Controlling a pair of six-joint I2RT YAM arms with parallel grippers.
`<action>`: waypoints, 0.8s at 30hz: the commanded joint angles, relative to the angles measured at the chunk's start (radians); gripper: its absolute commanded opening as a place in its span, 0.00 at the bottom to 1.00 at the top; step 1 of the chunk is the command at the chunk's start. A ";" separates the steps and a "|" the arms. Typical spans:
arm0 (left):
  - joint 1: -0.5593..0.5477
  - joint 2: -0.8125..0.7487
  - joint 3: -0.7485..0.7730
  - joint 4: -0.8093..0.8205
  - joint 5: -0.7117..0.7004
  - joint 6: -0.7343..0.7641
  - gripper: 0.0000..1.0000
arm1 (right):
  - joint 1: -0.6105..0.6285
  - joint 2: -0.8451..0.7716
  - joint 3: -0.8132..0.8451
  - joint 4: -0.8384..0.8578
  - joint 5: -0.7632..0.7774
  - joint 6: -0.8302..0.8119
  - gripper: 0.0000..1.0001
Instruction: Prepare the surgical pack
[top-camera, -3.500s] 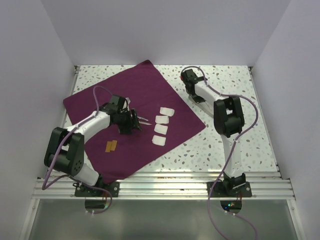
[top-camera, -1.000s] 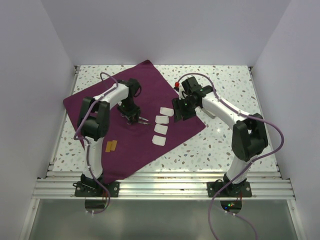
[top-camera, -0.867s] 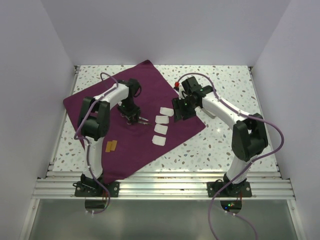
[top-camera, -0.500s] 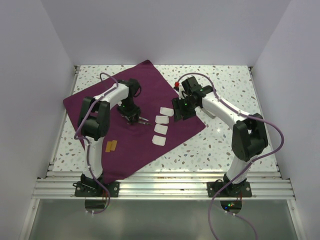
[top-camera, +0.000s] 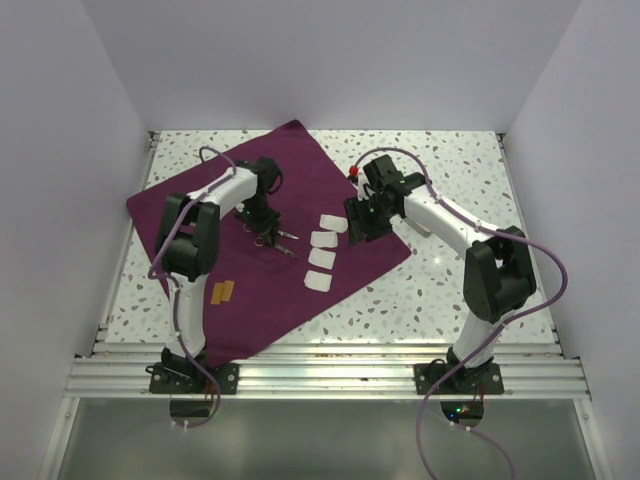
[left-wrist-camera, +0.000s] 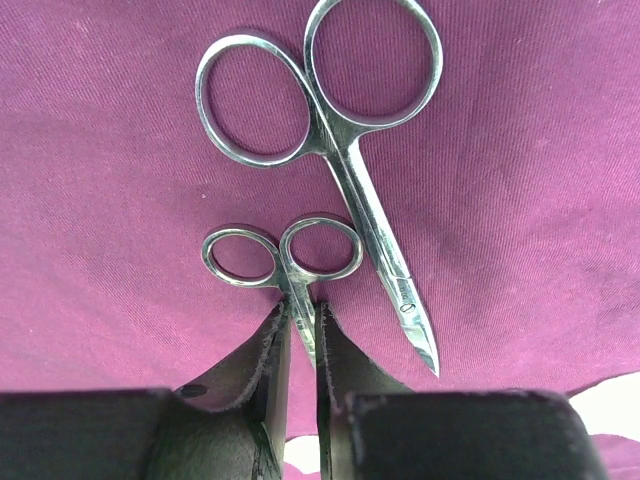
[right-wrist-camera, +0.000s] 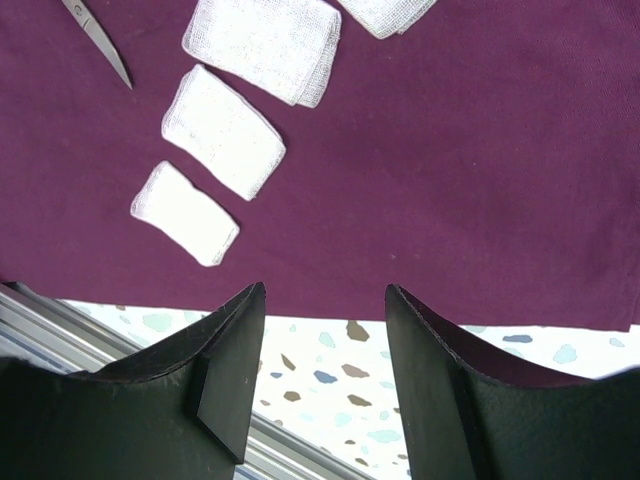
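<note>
The surgical pack (top-camera: 262, 300) is a large purple-maroon cloth spread flat on the speckled table. On it lie large steel scissors (left-wrist-camera: 345, 150) and small steel scissors (left-wrist-camera: 282, 256), side by side. My left gripper (left-wrist-camera: 302, 312) is low over the cloth (left-wrist-camera: 110, 140), its fingers shut on the small scissors' blades just behind the rings. From above, the left gripper (top-camera: 262, 226) is at the cloth's middle. My right gripper (right-wrist-camera: 323, 290) hangs open and empty over the cloth's right edge (right-wrist-camera: 460, 170); from above, the right gripper (top-camera: 358, 226) is there too.
Several white gauze pads (top-camera: 322, 250) lie in a row on the cloth between the two grippers; one gauze pad (right-wrist-camera: 222, 132) is near the right fingers. Two small orange strips lie near the cloth's left side. Walls surround the table; a metal rail (top-camera: 320, 372) runs along the near edge.
The left gripper's jaws have narrowed from open to closed around the small scissors' blades. The right arm has moved out over the cloth, and its gripper has opened.
</note>
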 joint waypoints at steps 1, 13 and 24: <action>0.008 0.006 -0.036 0.031 -0.019 0.022 0.07 | -0.003 -0.054 0.001 0.020 0.001 -0.015 0.55; 0.008 -0.153 -0.137 0.107 0.027 0.084 0.00 | -0.005 -0.031 0.033 0.030 -0.039 0.013 0.54; 0.003 -0.267 -0.248 0.136 0.026 0.076 0.00 | -0.002 -0.026 0.029 0.037 -0.048 0.022 0.54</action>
